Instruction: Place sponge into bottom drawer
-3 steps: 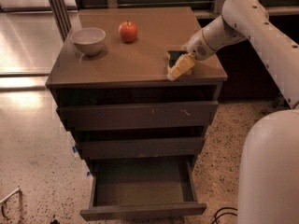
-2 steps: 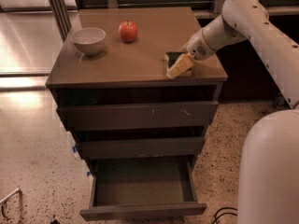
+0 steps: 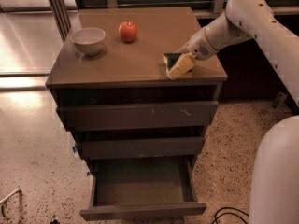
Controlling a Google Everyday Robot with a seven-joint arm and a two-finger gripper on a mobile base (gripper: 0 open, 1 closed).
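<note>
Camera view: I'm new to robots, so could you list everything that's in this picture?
sponge: one, dark green over yellow, tilted at the cabinet top's right front
apple: one, red, back of the top
bowl: one, pale grey, back left, beside the apple
cabinet: one, brown, centre
bottom drawer: one, grey-brown, pulled open
upper drawers: two, grey-brown, above it
cable: one, black, floor at lower right
arm: one, white, reaching in from the right
gripper: one, pale, at the sponge
</note>
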